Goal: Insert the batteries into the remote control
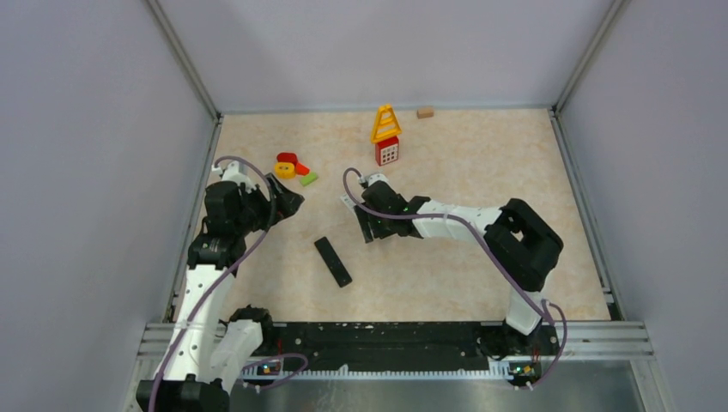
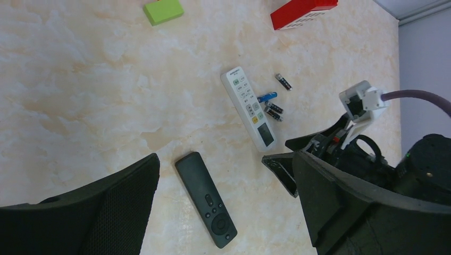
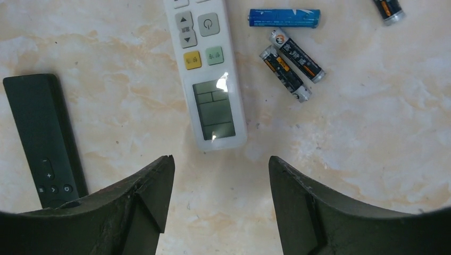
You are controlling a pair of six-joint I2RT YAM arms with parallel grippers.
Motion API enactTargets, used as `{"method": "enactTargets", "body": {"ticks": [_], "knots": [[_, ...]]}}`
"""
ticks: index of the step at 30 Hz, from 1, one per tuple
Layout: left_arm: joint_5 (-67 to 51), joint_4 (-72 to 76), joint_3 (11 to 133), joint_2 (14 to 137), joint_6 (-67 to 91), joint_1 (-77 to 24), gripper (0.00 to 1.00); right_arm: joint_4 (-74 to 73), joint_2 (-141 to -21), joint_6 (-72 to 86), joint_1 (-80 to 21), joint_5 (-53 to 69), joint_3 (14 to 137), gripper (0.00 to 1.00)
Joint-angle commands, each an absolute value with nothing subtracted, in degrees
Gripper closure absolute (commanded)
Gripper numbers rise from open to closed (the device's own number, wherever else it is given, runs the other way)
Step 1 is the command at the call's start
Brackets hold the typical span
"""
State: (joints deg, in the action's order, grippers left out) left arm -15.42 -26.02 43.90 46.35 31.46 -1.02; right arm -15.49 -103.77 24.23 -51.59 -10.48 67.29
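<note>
the white remote (image 3: 207, 69) lies face up on the desk (image 3: 361, 159) and looks light and stiff; grip its long sides. the batteries (image 3: 295, 54) just beside it are tiny and may roll, so pinch one across its middle. your right hand (image 3: 220, 164) is partly open and your left hand (image 2: 226, 156) wide open, both holding nothing.

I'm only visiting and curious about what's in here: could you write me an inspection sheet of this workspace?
Surface: beige marbled table, no spills seen.
Job's things: four batteries, one blue, loose beside the white remote; black remote lies apart; both remotes buttons up.
Clutter: toy blocks, yellow frame by a red cube, wooden block.
Grippers: left fingers and right fingers open, holding nothing.
Cables: purple cables looped along both arms.
Surroundings: grey walls, metal frame.
</note>
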Motion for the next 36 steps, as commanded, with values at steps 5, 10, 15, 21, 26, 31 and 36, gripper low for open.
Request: {"method": "enactTargets", "body": {"ticks": [5,10,15,21,26,31,36], "knots": [[-15.69,-20.48,43.93,44.54,31.55,-1.07,0.01,-12.81,-108.91,19.51,-52.02,-10.64,72.98,0.34],[-15.05,-20.25,43.97,44.65,31.94,-1.06,0.01,-13.97,-112.27,18.22,-52.03,-12.01,75.58,0.38],[-14.31,-20.22,43.97,45.3,33.08,-1.1,0.01,-15.09,-115.38,16.6,-52.15,-13.63,77.77,0.47],[-13.54,-20.3,43.94,45.91,32.37,-1.06,0.01,-14.96,-114.34,14.46,-52.17,-14.06,77.55,0.71],[-16.99,-19.44,43.17,46.42,29.12,-1.11,0.01,-18.08,-109.44,10.77,-52.09,-9.43,76.91,0.81],[-24.62,-18.45,42.95,47.33,25.74,-1.22,0.01,-23.34,-103.45,9.35,-50.94,1.78,76.22,0.87],[-32.97,-15.99,42.79,47.61,21.76,-1.41,0.01,-26.52,-98.01,10.11,-49.0,11.34,74.16,0.94]]}}
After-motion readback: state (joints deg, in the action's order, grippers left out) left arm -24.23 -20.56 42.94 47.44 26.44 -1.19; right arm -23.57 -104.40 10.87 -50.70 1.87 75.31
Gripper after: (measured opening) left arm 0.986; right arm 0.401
